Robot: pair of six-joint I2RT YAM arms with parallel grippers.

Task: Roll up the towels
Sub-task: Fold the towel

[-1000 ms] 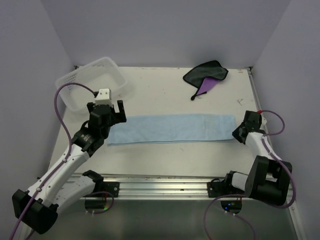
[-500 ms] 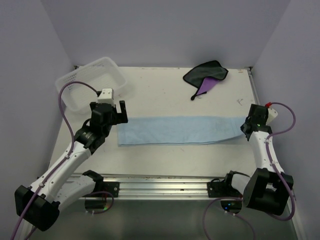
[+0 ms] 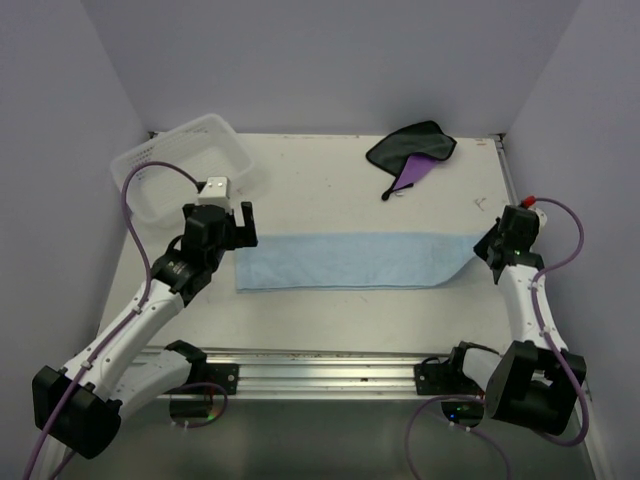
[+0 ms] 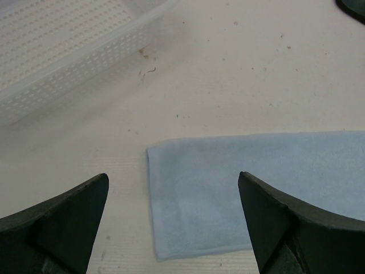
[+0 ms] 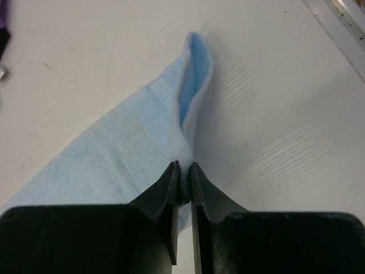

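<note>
Soft light-blue cloth is the work in hand: the blue towel (image 3: 350,260) lies as a long flat strip across the middle of the table (image 3: 330,190), running from 9 o'clock to 3 o'clock. At its 3 o'clock end the right gripper (image 5: 182,181) has its jaws pinched together on the edge. The cloth there is raised off the table and stands up in a narrow loop beyond the fingers. At the 9 o'clock end the left gripper (image 4: 172,188) hangs over the short edge with its jaws wide apart, holding nothing, and that end lies flat.

By its look the towel is light, thin and limp. Its slightly fuzzy face should not slip from a pinch, but it will sag and crease wherever it is unsupported. A roll probably wants a hold at the short edge, near the corners, so the end turns over evenly. A single pinch risks a skewed, cone-like roll.

Farther off, at 1 o'clock, the purple towel (image 3: 412,152) lies crumpled, dark face up, well apart from both grippers. At 10 o'clock stands the basket (image 3: 236,160)
</note>
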